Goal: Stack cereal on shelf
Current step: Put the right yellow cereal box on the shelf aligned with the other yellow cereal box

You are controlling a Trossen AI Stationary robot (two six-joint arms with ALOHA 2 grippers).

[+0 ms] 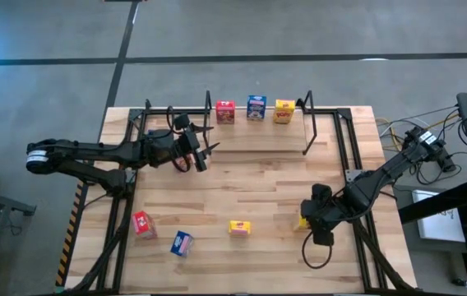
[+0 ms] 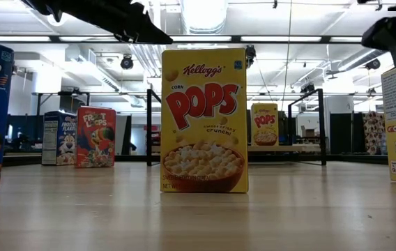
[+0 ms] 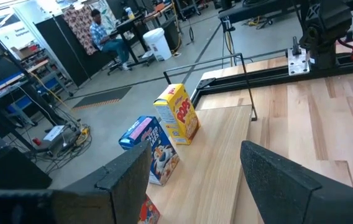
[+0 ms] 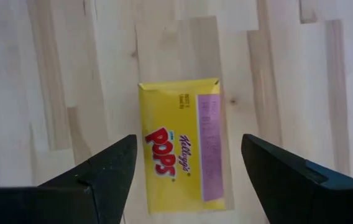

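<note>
The shelf (image 1: 258, 136) stands at the table's far side, a light board in a thin black frame. A red box (image 1: 225, 111), a blue box (image 1: 256, 107) and a yellow box (image 1: 284, 110) stand in a row along its far edge. My left gripper (image 1: 209, 152) hovers open over the shelf's left part; the blue box (image 3: 151, 146) and yellow box (image 3: 178, 113) lie ahead of its gripper (image 3: 195, 152). My right gripper (image 4: 187, 142) is open, pointing down over an upright yellow Pops box (image 4: 183, 146) near the table's right side, its fingers on either side without touching.
Three more boxes stand near the table's near edge: red (image 1: 141, 223), blue (image 1: 182, 242) and yellow (image 1: 239, 228), the yellow one filling the middle of the low view (image 2: 203, 118). Black frame rails (image 1: 353, 148) run along the table's sides. A person sits at a desk beyond the table (image 3: 102, 31).
</note>
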